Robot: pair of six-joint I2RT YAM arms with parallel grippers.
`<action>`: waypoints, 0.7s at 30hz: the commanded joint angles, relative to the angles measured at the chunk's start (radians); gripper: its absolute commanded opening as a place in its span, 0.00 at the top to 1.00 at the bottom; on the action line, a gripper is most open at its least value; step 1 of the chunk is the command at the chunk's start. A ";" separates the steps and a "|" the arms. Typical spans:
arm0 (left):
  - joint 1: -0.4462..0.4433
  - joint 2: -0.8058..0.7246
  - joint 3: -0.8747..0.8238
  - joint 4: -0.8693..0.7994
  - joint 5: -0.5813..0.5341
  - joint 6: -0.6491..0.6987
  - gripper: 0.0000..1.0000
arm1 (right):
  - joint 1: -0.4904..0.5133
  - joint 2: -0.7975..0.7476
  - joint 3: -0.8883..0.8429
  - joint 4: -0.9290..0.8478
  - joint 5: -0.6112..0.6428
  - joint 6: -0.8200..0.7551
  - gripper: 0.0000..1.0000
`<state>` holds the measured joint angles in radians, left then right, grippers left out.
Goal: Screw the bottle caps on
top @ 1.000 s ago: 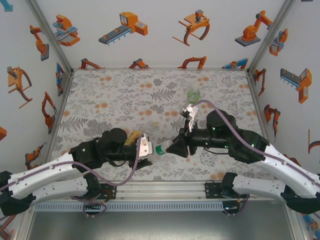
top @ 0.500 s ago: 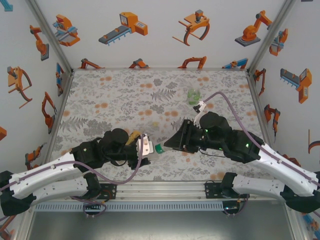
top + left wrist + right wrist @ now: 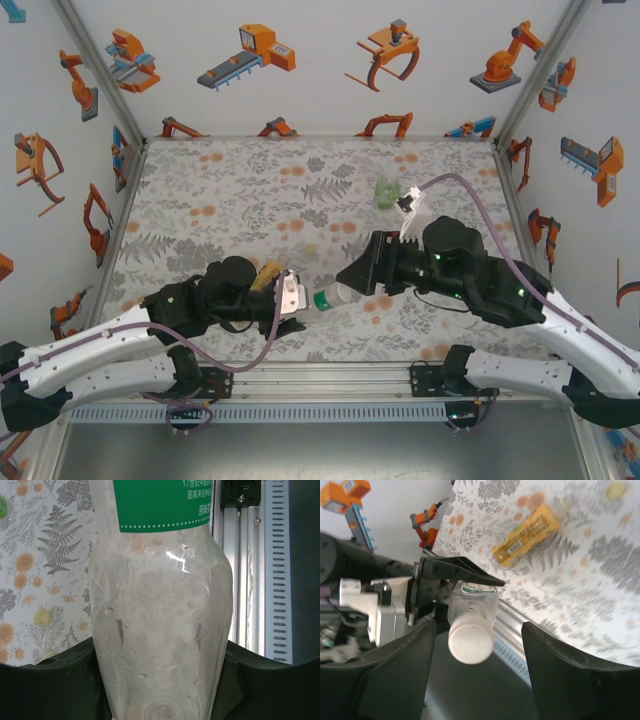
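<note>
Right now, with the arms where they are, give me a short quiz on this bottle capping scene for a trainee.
1. True or false: the right pincer is clamped on the white cap.
2. The left pincer grips the clear bottle by: A the cap, B the neck, C the clear body.
3. How does the orange-yellow bottle lie?
Key: 1 false, it is open and not touching the cap. 2 C. 3 On its side on the patterned table.
</note>
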<state>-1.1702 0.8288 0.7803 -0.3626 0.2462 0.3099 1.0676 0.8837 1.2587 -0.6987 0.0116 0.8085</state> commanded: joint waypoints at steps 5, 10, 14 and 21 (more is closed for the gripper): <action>-0.003 0.008 0.034 0.019 0.119 0.018 0.85 | -0.001 -0.027 0.045 0.005 -0.286 -0.716 0.37; -0.003 0.023 0.047 0.003 0.165 0.017 0.87 | -0.001 -0.012 0.041 -0.024 -0.467 -0.982 0.37; -0.003 0.033 0.063 -0.023 0.174 0.017 0.87 | -0.001 0.026 0.060 -0.056 -0.523 -1.067 0.37; -0.003 0.035 0.065 -0.016 0.170 0.016 0.89 | 0.000 0.046 0.028 -0.027 -0.555 -1.062 0.44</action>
<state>-1.1702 0.8642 0.8124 -0.3794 0.3901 0.3107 1.0676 0.9401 1.2930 -0.7410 -0.4980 -0.2115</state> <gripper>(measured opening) 0.555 0.575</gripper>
